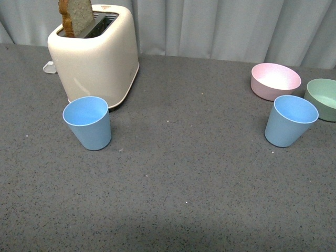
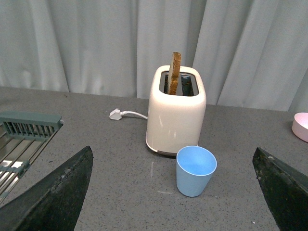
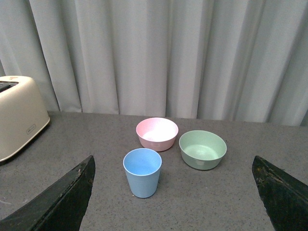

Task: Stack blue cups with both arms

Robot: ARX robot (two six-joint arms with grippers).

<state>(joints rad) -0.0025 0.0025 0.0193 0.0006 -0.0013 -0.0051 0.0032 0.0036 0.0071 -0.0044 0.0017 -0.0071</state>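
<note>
Light-blue matte plastic: two small cups stand upright, unstacked, on the grey tabletop (image 1: 184, 199). The left cup (image 1: 88, 123) sits just on the robot's side of the toaster (image 1: 97, 58), close to its base. The right cup (image 1: 290, 122) stands well off to the toaster's right, just beside a pink bowl (image 1: 275, 80) and a green bowl (image 1: 323, 98).

The left tool (image 2: 172, 151) hangs back from the left cup with its jaws spread wide, gripping nothing. The right tool (image 3: 173, 158) faces the right cup, likewise spread and empty.

The cups look light, stiff and smooth, apt to tip or skid if nudged. A pinch across the upper wall, just under the rim, seems the surest hold. It would leave the tapered base free to drop into the other cup.
</note>
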